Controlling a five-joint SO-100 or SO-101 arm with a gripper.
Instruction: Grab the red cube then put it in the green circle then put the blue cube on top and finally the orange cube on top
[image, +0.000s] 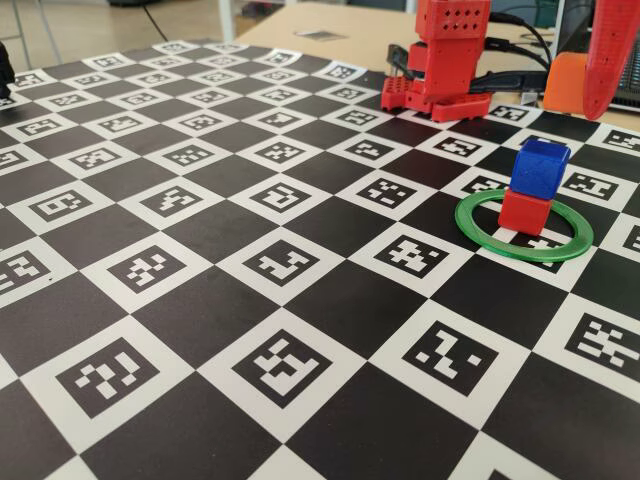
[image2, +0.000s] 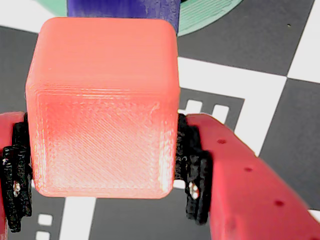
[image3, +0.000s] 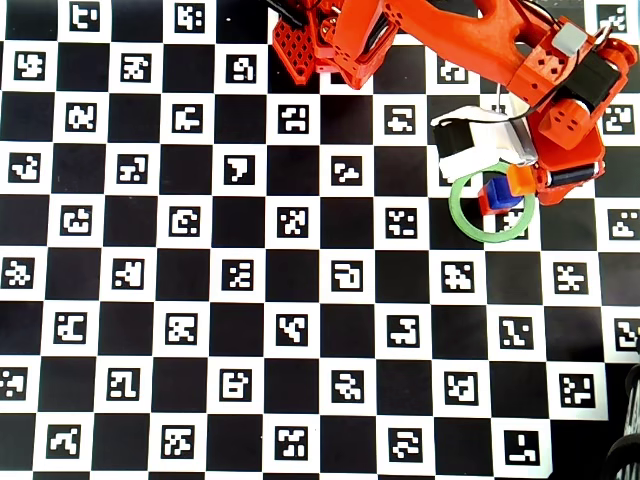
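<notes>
The red cube (image: 524, 212) sits inside the green circle (image: 520, 257) at the right of the board. The blue cube (image: 538, 167) stands on top of it. My gripper (image: 582, 85) is shut on the orange cube (image: 565, 82) and holds it in the air, above and behind the stack. In the wrist view the orange cube (image2: 102, 107) fills the space between the black pads (image2: 192, 170) of my gripper (image2: 102, 170); the blue cube (image2: 125, 10) and the green circle (image2: 210, 17) show just beyond it. In the overhead view the orange cube (image3: 520, 179) is beside the blue cube (image3: 497, 190), over the green circle's (image3: 456, 214) rim.
The arm's red base (image: 440, 60) stands at the back of the checkerboard marker mat (image: 250, 300), with cables behind it. The white wrist camera (image3: 470, 140) hangs over the ring's far side. A wooden tabletop (image: 330, 25) lies beyond the mat.
</notes>
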